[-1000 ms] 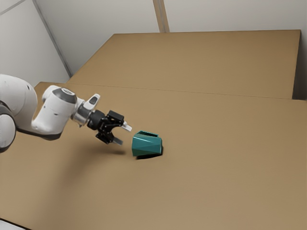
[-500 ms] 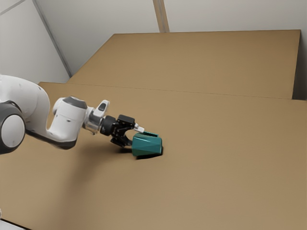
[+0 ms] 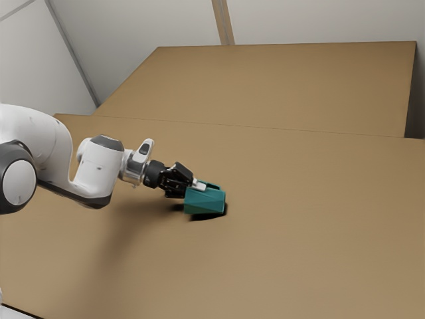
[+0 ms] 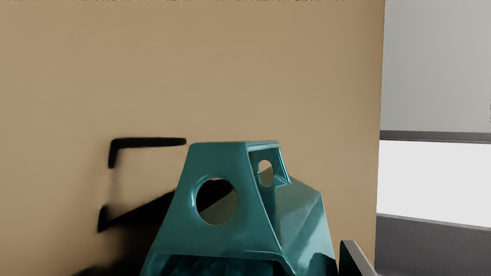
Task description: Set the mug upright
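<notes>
The teal mug lies on its side at the middle of the table, its near end slightly off its dark shadow. My gripper is at the mug's end toward the exterior view's left, shut on its wall, with one pale fingertip against the upper side. In the wrist view, the mug shows its open mouth toward my hand and a boxy handle part with round holes. There, one finger of the gripper stands right beside the mug's wall; the other finger is hidden by the mug.
The brown tabletop surrounds the mug, and a brown panel stands behind it. Black shadows fall beside the mug. Past the table's edge in the wrist view are grey and white surfaces.
My hand moved toward the exterior view's right to the mug, and its spread fingers have come together on it. The mug has shifted a little and risen slightly from its shadow.
</notes>
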`<action>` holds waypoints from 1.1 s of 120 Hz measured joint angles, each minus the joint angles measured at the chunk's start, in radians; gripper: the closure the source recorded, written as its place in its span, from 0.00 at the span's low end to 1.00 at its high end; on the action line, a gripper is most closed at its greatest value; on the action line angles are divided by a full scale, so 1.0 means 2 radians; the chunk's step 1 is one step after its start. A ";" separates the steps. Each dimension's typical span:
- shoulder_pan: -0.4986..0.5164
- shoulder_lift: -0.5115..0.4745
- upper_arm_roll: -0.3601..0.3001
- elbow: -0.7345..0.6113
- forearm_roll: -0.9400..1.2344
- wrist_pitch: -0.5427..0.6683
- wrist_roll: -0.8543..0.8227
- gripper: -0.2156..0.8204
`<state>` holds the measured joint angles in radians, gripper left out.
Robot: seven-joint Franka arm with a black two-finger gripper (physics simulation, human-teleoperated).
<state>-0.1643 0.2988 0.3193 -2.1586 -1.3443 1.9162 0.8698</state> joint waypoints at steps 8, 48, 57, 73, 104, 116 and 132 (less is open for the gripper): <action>0.000 0.000 0.000 0.000 -0.002 0.000 0.001 0.85; 0.000 -0.021 -0.011 0.016 0.002 -0.002 -0.009 0.92; -0.001 -0.028 -0.010 0.052 0.053 -0.003 -0.014 0.93; 0.000 -0.029 -0.006 0.147 0.239 -0.003 -0.034 0.93; -0.003 -0.007 -0.014 0.173 0.516 0.075 -0.086 0.93; -0.004 -0.004 -0.017 0.156 0.550 0.105 -0.109 0.93; -0.005 0.000 -0.018 0.139 0.569 0.127 -0.140 0.93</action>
<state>-0.1733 0.2986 0.2837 -1.8798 -0.2071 2.1701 0.5898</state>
